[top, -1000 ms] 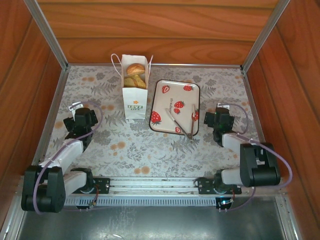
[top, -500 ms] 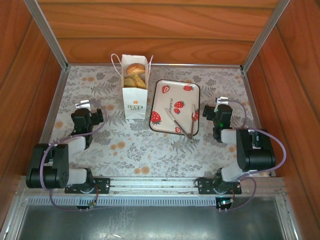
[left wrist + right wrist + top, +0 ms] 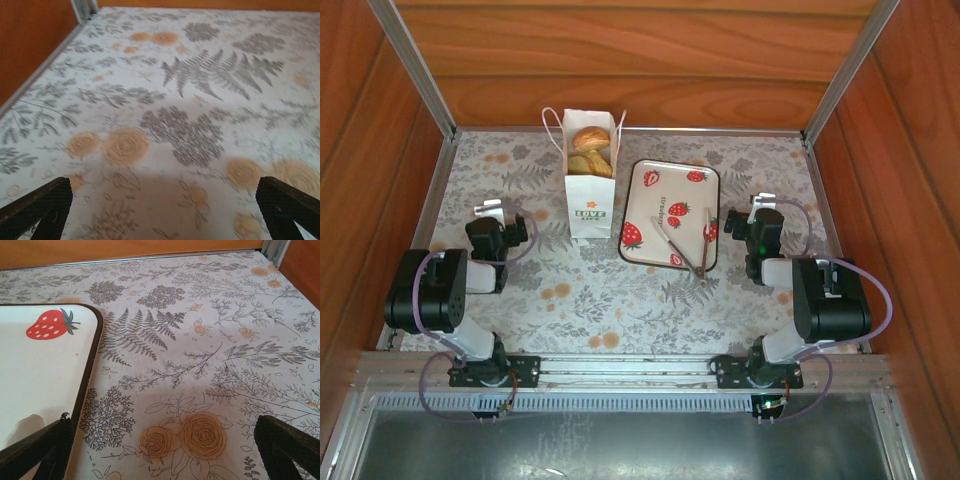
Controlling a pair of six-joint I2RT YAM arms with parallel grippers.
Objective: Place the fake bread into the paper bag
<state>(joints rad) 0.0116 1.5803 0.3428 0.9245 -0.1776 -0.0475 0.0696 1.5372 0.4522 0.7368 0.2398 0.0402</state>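
Note:
The white paper bag (image 3: 589,196) with the "LOVE" print stands upright at the back of the table, left of centre. Golden-brown fake bread (image 3: 590,148) lies piled inside its open top. My left gripper (image 3: 500,230) hovers low over the cloth, left of the bag and apart from it. In the left wrist view its jaws (image 3: 165,202) are open with only flowered cloth between them. My right gripper (image 3: 760,228) sits just right of the tray. Its fingers (image 3: 35,450) are spread wide, so the right gripper (image 3: 165,445) is open and holds nothing.
A white strawberry-print tray (image 3: 652,200) lies right of the bag, and metal tongs (image 3: 686,247) rest on its near right part. Its dark rim (image 3: 89,365) runs close to my right gripper's left finger. Wooden walls and metal rails (image 3: 420,90) close in the table.
Both arms have shifted slightly forward, away from their bases, the left one still moving over the last half second. Both grippers stay open. The bag, bread and tray have not moved.

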